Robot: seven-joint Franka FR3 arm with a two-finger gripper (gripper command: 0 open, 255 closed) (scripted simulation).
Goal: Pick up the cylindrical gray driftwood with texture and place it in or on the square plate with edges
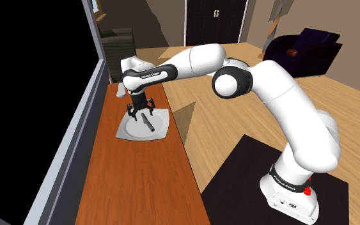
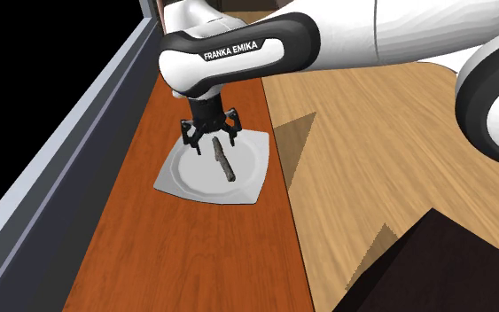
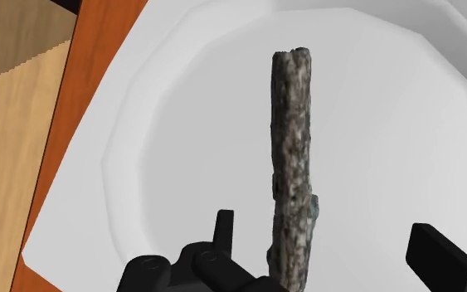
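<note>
Just above the plate, the tool (image 2: 210, 137) hangs with its black fingers (image 3: 223, 234) spread apart, gripping nothing. Between them, apparently touched by neither, the gray, rough-textured driftwood (image 3: 294, 166) lies in the round well of the white square plate (image 3: 198, 124). The plate rests on the reddish-brown wooden surface (image 2: 194, 257), beside a pale wood floor (image 2: 371, 133).

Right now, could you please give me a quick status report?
Gripper open, above the plate. Driftwood lying on the plate, between the fingers, not gripped. Nothing in the way.
</note>
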